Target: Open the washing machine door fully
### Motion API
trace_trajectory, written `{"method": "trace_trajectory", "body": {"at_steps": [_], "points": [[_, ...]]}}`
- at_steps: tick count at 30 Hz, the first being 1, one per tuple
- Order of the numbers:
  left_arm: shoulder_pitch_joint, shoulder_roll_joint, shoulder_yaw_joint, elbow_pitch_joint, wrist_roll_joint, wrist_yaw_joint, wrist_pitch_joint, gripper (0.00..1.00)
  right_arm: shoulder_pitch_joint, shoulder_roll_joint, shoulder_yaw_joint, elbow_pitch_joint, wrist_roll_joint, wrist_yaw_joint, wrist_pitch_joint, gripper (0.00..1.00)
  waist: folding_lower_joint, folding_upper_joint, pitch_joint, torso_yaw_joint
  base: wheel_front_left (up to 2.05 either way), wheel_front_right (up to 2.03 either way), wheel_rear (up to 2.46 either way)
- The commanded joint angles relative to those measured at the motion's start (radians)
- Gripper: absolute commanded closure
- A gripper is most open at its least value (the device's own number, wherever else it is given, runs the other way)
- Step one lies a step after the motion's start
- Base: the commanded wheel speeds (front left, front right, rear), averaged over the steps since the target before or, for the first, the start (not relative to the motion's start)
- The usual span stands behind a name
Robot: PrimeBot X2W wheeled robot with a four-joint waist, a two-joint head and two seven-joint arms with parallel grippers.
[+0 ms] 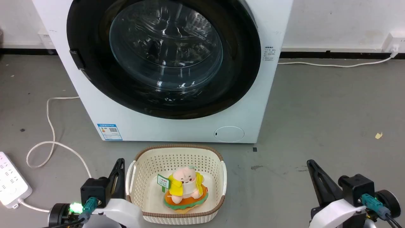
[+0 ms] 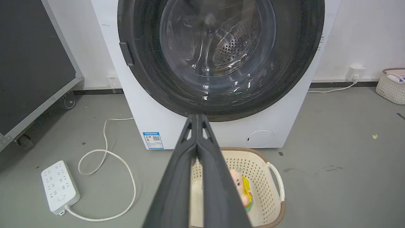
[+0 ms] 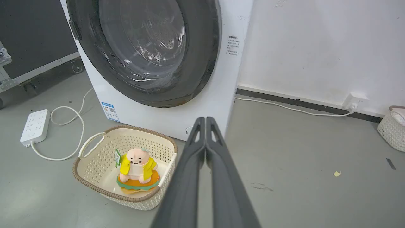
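In the head view, the washing machine [image 1: 177,129] stood on the grey floor. The washing machine door [image 1: 240,79] lay flat against its front, seemingly latched. The left gripper [image 1: 120,162] and right gripper [image 1: 309,163] sat low at either side, well apart from the door. Between them, a cream basket [image 1: 177,148] just before the machine held a plush toy [image 1: 185,186].

In the left wrist view, the left gripper's fingers met at the tips and held nothing, the tips showing against the door's lower rim. A power strip [image 2: 60,186] lay on the floor.

In the right wrist view, the right gripper's fingers were also pressed together and empty, beside the basket.
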Motion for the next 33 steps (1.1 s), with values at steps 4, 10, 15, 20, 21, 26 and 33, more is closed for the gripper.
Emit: {"method": "trace_trajectory", "body": {"at_steps": [4, 10, 15, 20, 21, 26, 33], "points": [[-0.004, 0.0, 0.0, -0.004, 0.009, 0.003, 0.0, 1.0, -0.012, 0.005, -0.001, -0.004, -0.006, -0.002, 0.0, 1.0, 0.0, 0.0, 0.0, 0.0, 0.0, 0.0, 0.0], [-0.004, 0.0, 0.0, -0.004, 0.009, 0.003, 0.0, 1.0, -0.012, 0.005, -0.001, -0.004, -0.006, -0.002, 0.0, 1.0, 0.0, 0.0, 0.0, 0.0, 0.0, 0.0, 0.0], [-0.004, 0.0, 0.0, -0.004, 0.009, 0.003, 0.0, 1.0, -0.012, 0.005, -0.001, -0.004, -0.006, -0.002, 0.0, 1.0, 0.0, 0.0, 0.0, 0.0, 0.0, 0.0, 0.0], [-0.004, 0.0, 0.0, -0.004, 0.009, 0.003, 0.0, 1.0, -0.012, 0.005, -0.001, -0.004, -0.006, -0.002, 0.0, 1.0, 0.0, 0.0, 0.0, 0.0, 0.0, 0.0, 0.0], [-0.004, 0.0, 0.0, -0.004, 0.009, 0.003, 0.0, 1.0, -0.012, 0.005, -0.001, -0.004, -0.006, -0.002, 0.0, 1.0, 0.0, 0.0, 0.0, 0.0, 0.0, 0.0, 0.0], [-0.004, 0.0, 0.0, -0.004, 0.009, 0.003, 0.0, 1.0, -0.012, 0.005, -0.001, -0.004, -0.006, -0.002, 0.0, 1.0, 0.0, 0.0, 0.0, 0.0, 0.0, 0.0, 0.0], [-0.004, 0.0, 0.0, -0.004, 0.009, 0.003, 0.0, 1.0, -0.012, 0.005, -0.001, -0.004, -0.006, -0.002, 0.0, 1.0, 0.0, 0.0, 0.0, 0.0, 0.0, 0.0, 0.0]]}}
